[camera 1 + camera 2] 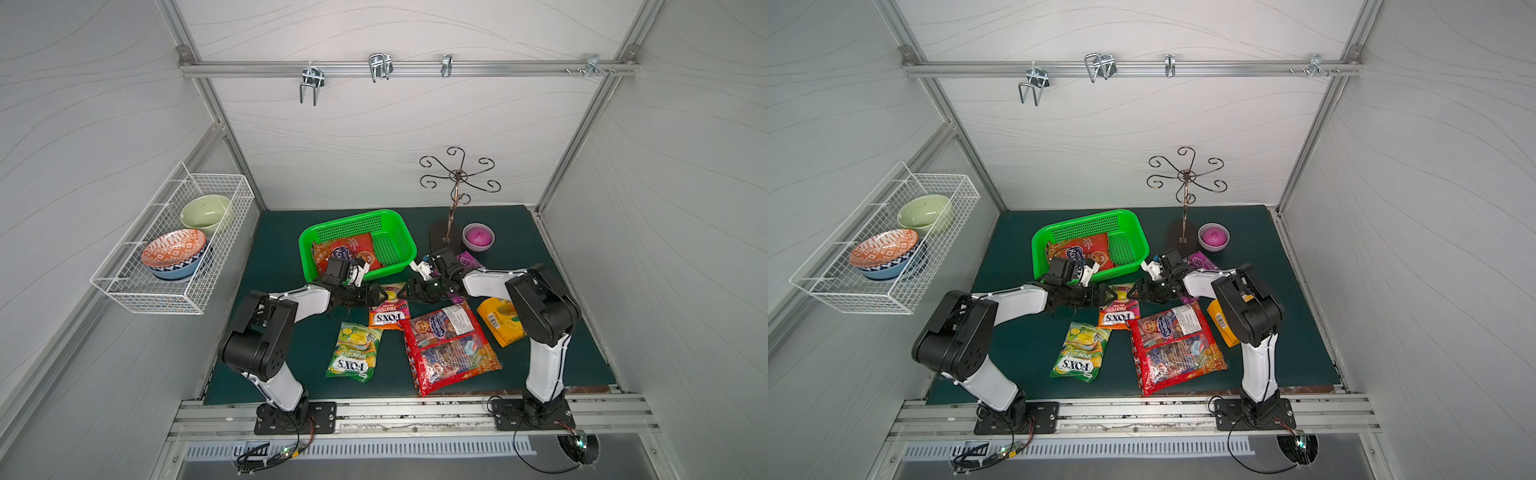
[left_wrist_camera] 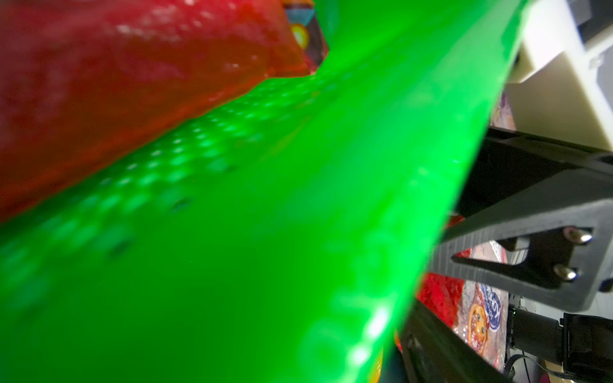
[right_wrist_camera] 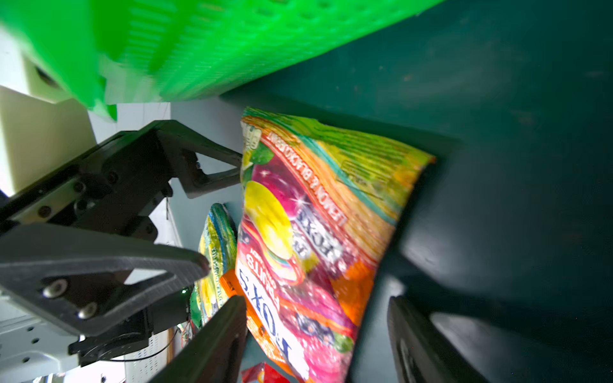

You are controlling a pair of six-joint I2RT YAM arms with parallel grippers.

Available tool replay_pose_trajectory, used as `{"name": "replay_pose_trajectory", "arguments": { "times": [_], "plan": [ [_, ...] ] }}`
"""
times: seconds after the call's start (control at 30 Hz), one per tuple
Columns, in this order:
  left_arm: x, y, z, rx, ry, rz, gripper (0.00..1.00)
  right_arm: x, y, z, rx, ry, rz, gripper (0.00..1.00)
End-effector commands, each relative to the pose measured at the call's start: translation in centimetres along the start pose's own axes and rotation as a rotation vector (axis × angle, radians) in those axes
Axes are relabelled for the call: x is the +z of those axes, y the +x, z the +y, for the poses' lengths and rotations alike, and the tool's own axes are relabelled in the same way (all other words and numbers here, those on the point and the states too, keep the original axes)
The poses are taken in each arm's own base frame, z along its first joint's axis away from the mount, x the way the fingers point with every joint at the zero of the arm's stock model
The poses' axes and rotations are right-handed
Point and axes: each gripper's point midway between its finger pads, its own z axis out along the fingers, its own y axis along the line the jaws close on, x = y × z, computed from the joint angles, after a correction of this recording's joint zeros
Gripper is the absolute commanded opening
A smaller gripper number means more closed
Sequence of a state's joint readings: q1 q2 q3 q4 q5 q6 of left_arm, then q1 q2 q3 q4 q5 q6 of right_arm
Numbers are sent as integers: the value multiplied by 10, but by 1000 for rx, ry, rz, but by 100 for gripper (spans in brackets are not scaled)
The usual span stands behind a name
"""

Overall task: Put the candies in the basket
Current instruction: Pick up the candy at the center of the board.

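Observation:
The green basket (image 1: 395, 245) stands at the back of the mat with a large red candy bag (image 1: 349, 249) in it. The orange FOX'S bag (image 1: 388, 313) lies just in front of the basket. My right gripper (image 3: 315, 335) is open, and its fingers stand on either side of that bag's (image 3: 298, 232) end. My left gripper (image 1: 382, 293) faces it from the other side, open and empty, with its fingertips at the bag's edge. On the mat lie the green FOX'S bag (image 1: 353, 353), a second large red bag (image 1: 451, 349) and the yellow-orange bag (image 1: 500, 322). The purple bag (image 1: 469, 262) is partly hidden behind my right arm.
A metal hook stand (image 1: 451, 232) and a pink bowl (image 1: 478, 237) stand right of the basket. A white wire basket (image 1: 174, 249) with bowls hangs on the left wall. In the left wrist view the basket's wall (image 2: 265, 232) fills most of the picture, very close.

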State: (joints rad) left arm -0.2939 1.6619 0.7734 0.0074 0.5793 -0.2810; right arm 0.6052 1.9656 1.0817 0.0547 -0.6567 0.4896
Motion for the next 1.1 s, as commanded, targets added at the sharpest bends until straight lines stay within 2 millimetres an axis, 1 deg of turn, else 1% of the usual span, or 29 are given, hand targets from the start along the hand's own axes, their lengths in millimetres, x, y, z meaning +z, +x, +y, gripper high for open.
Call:
{"name": "replay_pose_trajectory", "arguments": {
  "times": [0.0, 0.1, 0.2, 0.3, 0.43, 0.63, 0.67, 0.73, 0.77, 0.8, 0.83, 0.93, 1.07],
  "plan": [
    [9, 3, -8, 2, 25, 39, 89, 14, 7, 7, -3, -73, 23, 68],
    [9, 3, -7, -5, 25, 50, 86, 11, 6, 19, -27, -134, -1, 68],
    [9, 3, -9, -6, 33, 54, 76, 8, 5, 30, -44, -201, -18, 69],
    [8, 4, -13, -5, 53, 60, 69, 5, 3, 40, -51, -264, -51, 69],
    [5, 6, -17, -8, 68, 58, 60, 1, 2, 40, -48, -269, -75, 68],
    [-2, 7, -30, 7, 124, 52, 57, -4, -1, 43, -58, -289, -100, 63],
    [-2, 8, -32, 10, 139, 56, 53, -4, -1, 43, -58, -295, -100, 62],
    [-3, 7, -36, 12, 156, 63, 51, -5, -1, 45, -62, -306, -101, 57],
    [-3, 8, -37, 12, 163, 68, 47, -4, -1, 44, -61, -305, -100, 53],
    [-4, 7, -39, 12, 166, 70, 46, -4, -2, 44, -61, -304, -101, 49],
    [-5, 8, -39, 9, 166, 77, 45, -5, -3, 43, -59, -299, -104, 42],
    [-8, 8, -41, 8, 164, 88, 45, -7, -3, 41, -55, -287, -110, 22],
    [-12, 11, -41, 24, 146, 106, 46, -11, -4, 43, -69, -276, -114, 9]
  ]
}}
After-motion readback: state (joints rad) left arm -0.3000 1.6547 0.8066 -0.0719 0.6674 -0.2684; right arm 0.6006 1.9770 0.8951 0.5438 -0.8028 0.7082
